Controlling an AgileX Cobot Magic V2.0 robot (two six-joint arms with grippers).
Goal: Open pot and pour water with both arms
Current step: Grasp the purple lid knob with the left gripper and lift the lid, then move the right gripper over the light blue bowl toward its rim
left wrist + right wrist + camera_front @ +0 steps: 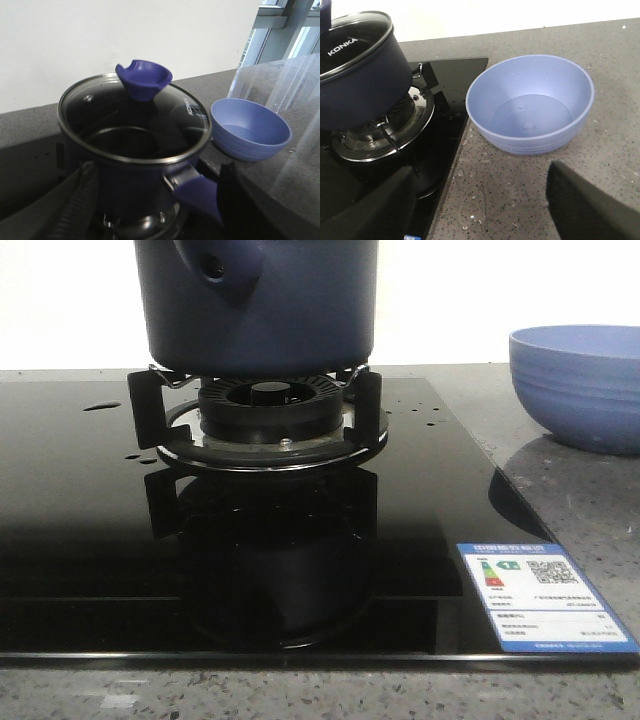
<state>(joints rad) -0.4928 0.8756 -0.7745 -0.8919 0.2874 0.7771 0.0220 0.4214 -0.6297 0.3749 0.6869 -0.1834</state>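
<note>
Between the left claw's (150, 210) wide-spread fingers sits the pot (132, 150), lid on, top cropped in the front view. Ahead of the right claw (480, 205), also wide, stands a bowl (530, 102) on the bench (520, 190). Fingertips are blurred.

"konka" stands in white letters on the glass lid (355, 42) of the pot (360, 90). the label (545, 598) on the black cooktop (100, 540) carries a qr code and print too small to read.
</note>
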